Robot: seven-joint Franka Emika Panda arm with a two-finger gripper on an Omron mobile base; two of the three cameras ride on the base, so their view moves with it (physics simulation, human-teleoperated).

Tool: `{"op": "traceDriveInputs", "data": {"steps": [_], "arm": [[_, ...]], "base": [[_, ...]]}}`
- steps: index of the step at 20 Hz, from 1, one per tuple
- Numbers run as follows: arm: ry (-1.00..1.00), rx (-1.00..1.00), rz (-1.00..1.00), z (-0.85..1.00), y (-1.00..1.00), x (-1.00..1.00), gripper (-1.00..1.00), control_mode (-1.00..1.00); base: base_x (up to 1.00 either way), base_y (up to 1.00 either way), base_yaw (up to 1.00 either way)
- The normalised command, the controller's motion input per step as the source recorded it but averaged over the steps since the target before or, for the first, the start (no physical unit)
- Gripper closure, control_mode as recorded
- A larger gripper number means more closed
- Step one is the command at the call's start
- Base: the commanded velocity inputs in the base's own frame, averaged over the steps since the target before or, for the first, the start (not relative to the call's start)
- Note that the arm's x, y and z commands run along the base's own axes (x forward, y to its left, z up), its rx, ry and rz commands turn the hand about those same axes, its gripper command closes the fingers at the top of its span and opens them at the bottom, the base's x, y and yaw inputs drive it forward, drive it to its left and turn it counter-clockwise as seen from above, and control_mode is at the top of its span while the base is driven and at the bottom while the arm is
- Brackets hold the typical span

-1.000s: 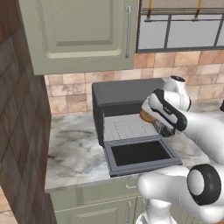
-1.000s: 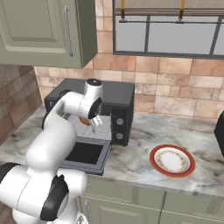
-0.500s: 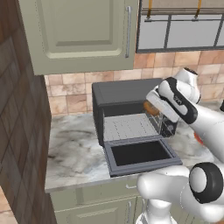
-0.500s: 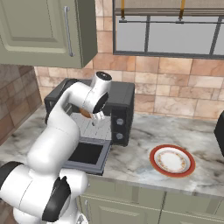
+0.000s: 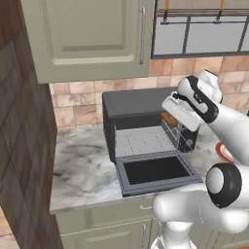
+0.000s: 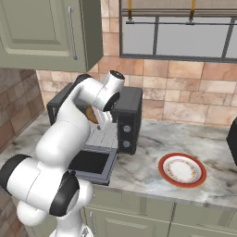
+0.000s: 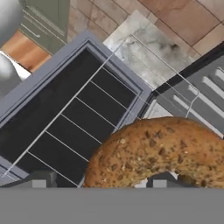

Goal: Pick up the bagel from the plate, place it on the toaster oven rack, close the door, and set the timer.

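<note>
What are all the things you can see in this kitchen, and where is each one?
bagel: one, golden-brown and seeded, at the gripper, by the oven's open front.
toaster oven: one, black, on the counter against the tiled wall.
toaster oven rack: one, light grey wire, inside the oven.
door: one, dark glass in a grey frame, folded down flat.
plate: one, white with a red-orange rim, on the counter to the oven's right, nothing on it.
counter: one, grey marble.
wall cabinet: one, pale green, above the oven.
window: one, above the plate.
arm: one, white.
gripper: one, at the oven opening.
</note>
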Motion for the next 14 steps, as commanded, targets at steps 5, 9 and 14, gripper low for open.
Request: {"op": "traceDriveInputs", "data": {"steps": [5,9,14], "arm": [[0.18,0.05,0.0,0.01,0.0,-0.26,-1.0,-1.0],[0.25,0.06,0.0,0.0,0.0,-0.4,-1.0,-1.0],[0.27,0.02,0.0,0.01,0.0,-0.1,-1.0,-1.0]], "base": [[0.0,0.0,0.0],[0.0,0.0,0.0],[0.0,0.0,0.0]]}}
